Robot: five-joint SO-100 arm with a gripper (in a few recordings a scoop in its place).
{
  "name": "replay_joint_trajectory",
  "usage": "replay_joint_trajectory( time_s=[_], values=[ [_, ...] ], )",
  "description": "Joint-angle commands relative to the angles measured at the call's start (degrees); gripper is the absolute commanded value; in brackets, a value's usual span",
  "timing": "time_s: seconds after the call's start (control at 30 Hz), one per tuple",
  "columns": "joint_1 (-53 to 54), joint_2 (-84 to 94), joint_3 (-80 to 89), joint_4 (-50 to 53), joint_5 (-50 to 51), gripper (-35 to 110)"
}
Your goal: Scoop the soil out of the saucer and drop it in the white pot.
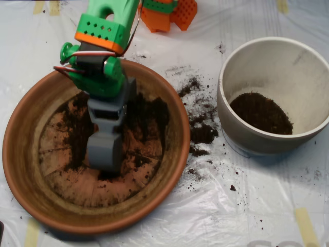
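Overhead view: saucer (20, 154) fills the left half, its rim nearly reaching the left edge and close to the bottom edge. Pot (308, 62) stands at right, apart from the saucer, its right side cut by the picture edge. Between them a strip of white plastic sheet (247, 206), open at the lower end. Arm (103, 36), green with an orange band, enters from the top edge and crosses the saucer's upper rim. Scoop (105, 154) hangs nose-down inside the saucer, near the middle of the floor; cannot tell whether its shells are apart or together. Soil (146, 116) lies in the saucer mostly in the upper half, a patch right of the scoop, a band left of it, and a dark crumb line at the scoop's lower tip. The lower floor of the saucer is mostly bare terracotta. A dark mound of soil sits on the pot's bottom. Spilled soil (203, 134) is strewn on the sheet between saucer and pot. Orange printed parts (169, 13) lie at the top edge, well apart from the pot.
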Motion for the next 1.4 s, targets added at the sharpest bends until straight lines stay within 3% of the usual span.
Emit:
replay_joint_trajectory(
  time_s=[0.0,0.2,0.4,0.57,0.73,1.0,1.37],
  values=[
    [0.0,0.5,-6.6,0.4,-0.8,57],
    [-1.1,-0.5,-10.4,2.2,-0.4,57],
    [-1.7,-14.6,-28.7,14.2,-1.6,55],
    [-1.6,-16.0,-28.9,14.7,-2.3,50],
    [-1.5,-10.5,-19.0,9.1,-3.4,34],
    [-3.3,5.9,4.0,-1.8,-5.1,29],
    [0.2,17.1,17.2,-7.2,-9.0,16]
  ],
)
